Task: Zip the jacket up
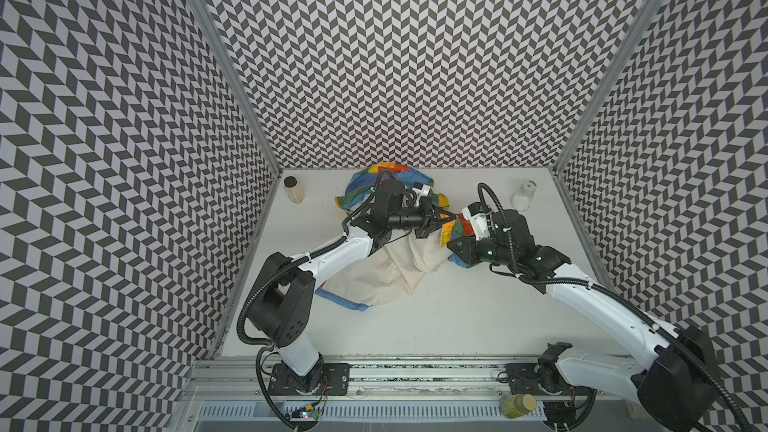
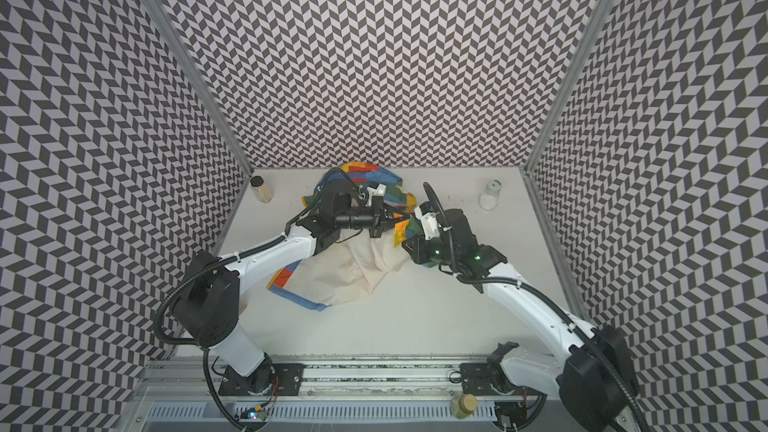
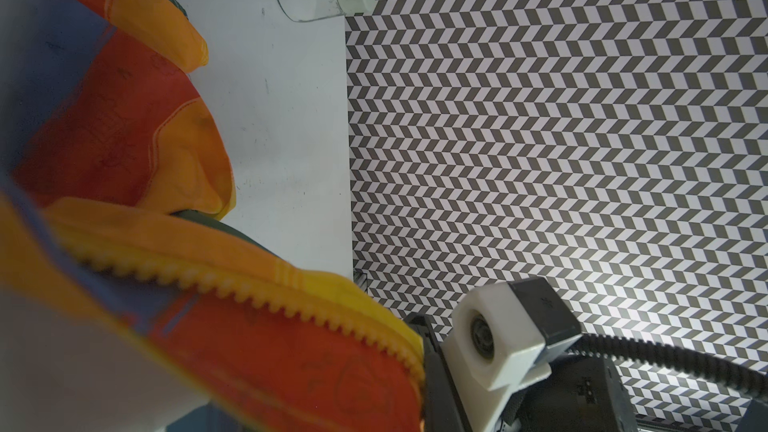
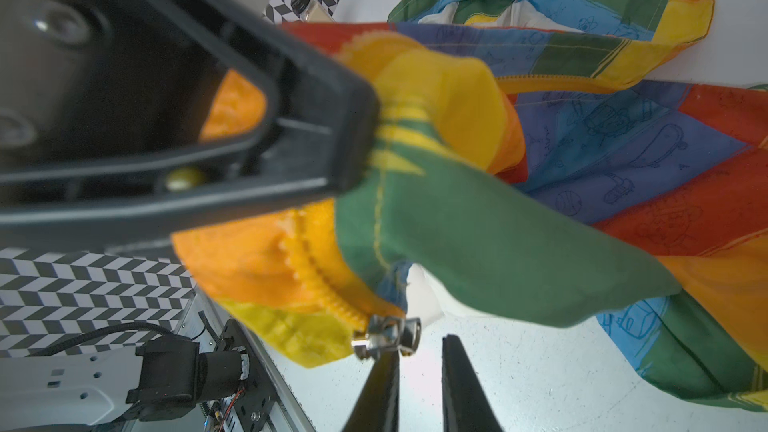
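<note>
Pinching jacket (image 1: 386,280) zip edge tight, L gripper (image 1: 451,216) reaches rightward, forearm level, fabric lifted. R gripper (image 4: 419,344) angles in from right, jaws slightly apart, one fingertip at slider (image 4: 386,336). Jacket heaped on table (image 1: 457,317), ctr-rear.

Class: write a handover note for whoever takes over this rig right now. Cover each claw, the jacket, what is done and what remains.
Left claw: shut on the jacket at its zipper edge, holding it up off the table.
Right claw: open, the slider at one fingertip, not gripped.
Jacket: crumpled mid-table, cream lining showing, front open.
Done: edge held up, slider reached.
Left: grip the slider, probably mate the two sides, then pull it shut.
</note>
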{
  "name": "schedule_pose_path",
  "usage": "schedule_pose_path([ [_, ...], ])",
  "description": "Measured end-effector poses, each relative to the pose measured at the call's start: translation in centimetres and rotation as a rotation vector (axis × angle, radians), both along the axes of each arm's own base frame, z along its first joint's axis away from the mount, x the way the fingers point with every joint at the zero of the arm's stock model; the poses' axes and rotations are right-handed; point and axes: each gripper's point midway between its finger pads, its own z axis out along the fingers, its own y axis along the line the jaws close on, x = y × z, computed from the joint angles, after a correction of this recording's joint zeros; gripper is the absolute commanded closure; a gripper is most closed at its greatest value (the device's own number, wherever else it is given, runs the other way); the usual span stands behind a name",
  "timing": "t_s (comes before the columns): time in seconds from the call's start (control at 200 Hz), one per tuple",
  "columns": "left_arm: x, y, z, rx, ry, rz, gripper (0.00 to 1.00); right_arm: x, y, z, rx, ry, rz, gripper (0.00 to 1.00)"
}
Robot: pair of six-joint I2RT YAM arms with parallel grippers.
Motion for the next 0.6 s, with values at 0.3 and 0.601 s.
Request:
schedule_pose_path([
  [0.3,-0.1,0.0,0.2,-0.003,-0.007,-0.008,1.0,-0.3,-1.3,1.1,0.015,-0.044,-0.023,0.86],
  [0.601,0.0,-0.1,0.7,-0.006,-0.013,-0.01,1.0,-1.1,-0.4,0.7,0.012,-0.054,0.06,0.77],
])
